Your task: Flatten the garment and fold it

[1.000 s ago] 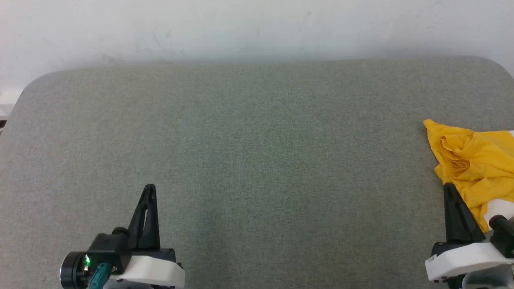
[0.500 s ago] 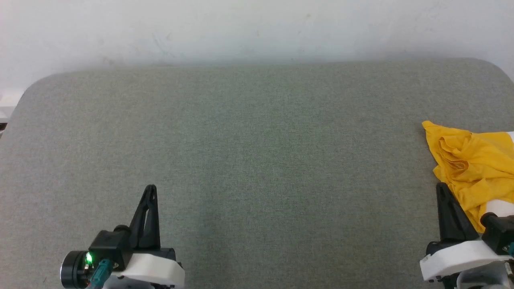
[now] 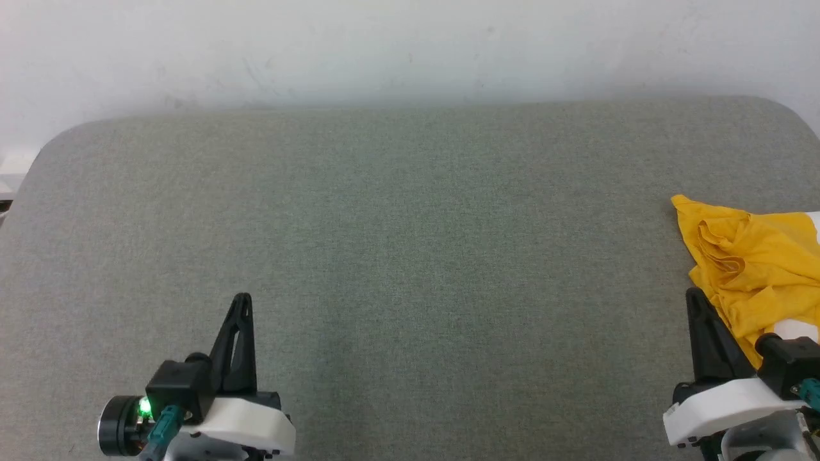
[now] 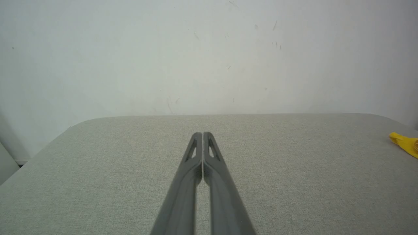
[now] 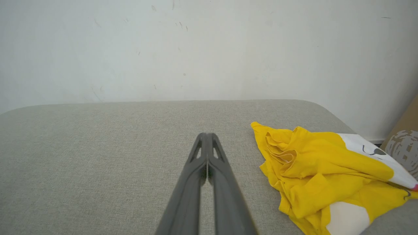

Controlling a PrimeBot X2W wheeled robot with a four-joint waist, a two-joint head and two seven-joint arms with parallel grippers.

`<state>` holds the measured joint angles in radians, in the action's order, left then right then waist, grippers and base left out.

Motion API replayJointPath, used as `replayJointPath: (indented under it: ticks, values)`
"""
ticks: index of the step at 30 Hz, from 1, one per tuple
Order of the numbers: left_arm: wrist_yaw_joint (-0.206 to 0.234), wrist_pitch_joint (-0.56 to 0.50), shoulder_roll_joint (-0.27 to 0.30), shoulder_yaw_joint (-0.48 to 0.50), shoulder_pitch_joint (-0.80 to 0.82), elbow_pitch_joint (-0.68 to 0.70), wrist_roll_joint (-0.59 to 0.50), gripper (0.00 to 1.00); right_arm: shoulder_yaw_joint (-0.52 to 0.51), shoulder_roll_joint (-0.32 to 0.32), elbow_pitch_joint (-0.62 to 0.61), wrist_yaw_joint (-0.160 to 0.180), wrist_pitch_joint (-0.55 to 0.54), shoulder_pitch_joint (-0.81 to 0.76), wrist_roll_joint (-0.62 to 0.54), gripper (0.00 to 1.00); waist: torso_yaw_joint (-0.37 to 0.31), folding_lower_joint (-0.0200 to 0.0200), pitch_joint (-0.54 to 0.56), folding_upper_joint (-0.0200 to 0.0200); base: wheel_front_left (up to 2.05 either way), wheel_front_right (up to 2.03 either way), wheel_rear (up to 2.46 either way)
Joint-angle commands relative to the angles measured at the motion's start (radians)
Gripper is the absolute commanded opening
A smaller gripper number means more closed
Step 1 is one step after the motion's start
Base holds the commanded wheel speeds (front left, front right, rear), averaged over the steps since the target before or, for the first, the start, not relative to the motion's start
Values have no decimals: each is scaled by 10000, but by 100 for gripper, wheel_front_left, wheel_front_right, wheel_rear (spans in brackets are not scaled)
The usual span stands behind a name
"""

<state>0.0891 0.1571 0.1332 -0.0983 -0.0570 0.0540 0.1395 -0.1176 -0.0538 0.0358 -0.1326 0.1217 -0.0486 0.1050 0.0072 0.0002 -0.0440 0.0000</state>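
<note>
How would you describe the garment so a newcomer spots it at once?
Start at the grey fabric table below the white wall and go to its right end, beside the right gripper. The garment lies there crumpled. It is the one bright yellow thing, with white patches and thin black line marks.

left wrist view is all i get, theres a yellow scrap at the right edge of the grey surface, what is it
Observer: A corner of the garment, a yellow T-shirt crumpled in a heap near the right end of the table.
Operator: is the right gripper holding it
Observer: No. The right gripper is shut on nothing, and in the right wrist view bare table shows between its fingers and the cloth.
Operator: any print showing
Observer: Yes, white patches and thin black line marks on the side away from the gripper.
</note>
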Motion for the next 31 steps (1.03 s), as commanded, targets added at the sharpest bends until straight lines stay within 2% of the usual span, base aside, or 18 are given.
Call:
replayJointPath:
  ticks: [1,31]
  values:
    - [-55,-60,-49,72,133,-38,-139,0,80,15,-75,8,-69,122,-87,0,-1,0,8,0,0,0,0]
    - [-394,-673,-365,441,310,-242,-649,0,524,23,-189,12,-534,269,-477,0,-30,-1,183,0,0,0,0]
